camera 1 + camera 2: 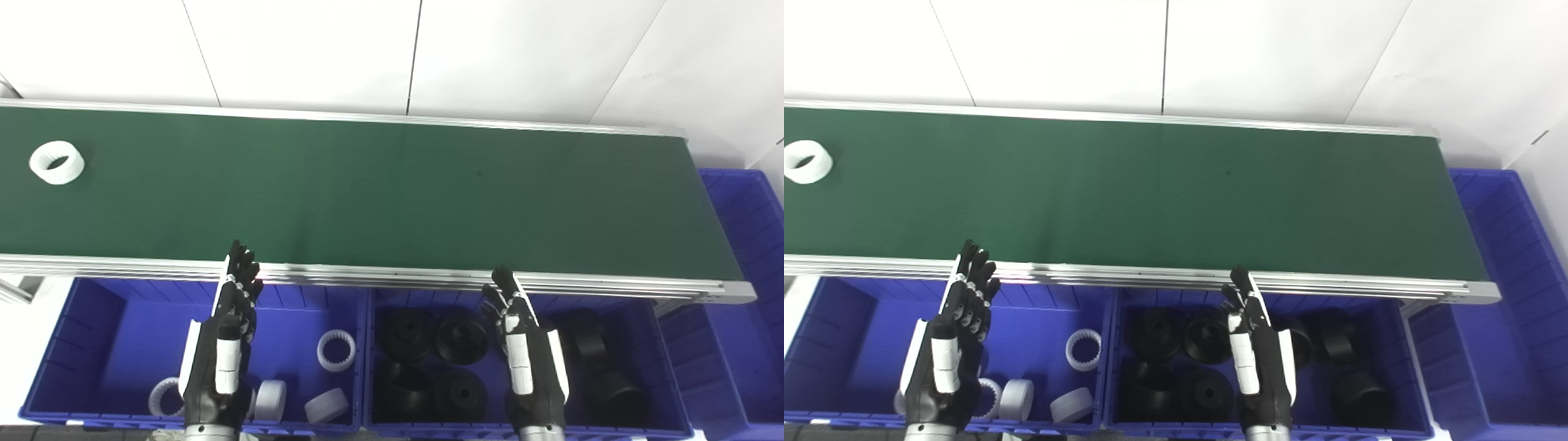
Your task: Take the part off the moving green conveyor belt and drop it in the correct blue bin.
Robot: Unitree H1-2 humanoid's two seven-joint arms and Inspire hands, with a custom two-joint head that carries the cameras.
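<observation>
A long green conveyor belt (367,190) runs across the middle of the scene from the 9 o'clock edge toward 3 o'clock, framed by a silver metal rail. Behind it, toward 12 o'clock, stands a white panelled wall (306,49).

One white ring-shaped part (56,162) lies on the belt at the far 9 o'clock end, alone, well apart from both hands.

Below the belt, toward 6 o'clock, two blue bins sit side by side. The left bin (92,318), at about 7 o'clock, holds several white rings (336,350), some toothed inside, scattered along its floor. The right bin (658,361), at about 5 o'clock, holds a cluster of black round parts (460,335). A third blue bin (747,257) sits at 3 o'clock, just past the belt's end; what it holds is out of sight.

Both robot hands rise from the bottom edge, black with white panels. The left hand (229,331) hovers over the left bin, fingers straight and pointing toward 12 o'clock, tips reaching the belt's near rail, holding nothing. The right hand (520,343) hovers over the right bin in the same pose, fingers extended and slightly apart, empty, tips at the rail.
</observation>
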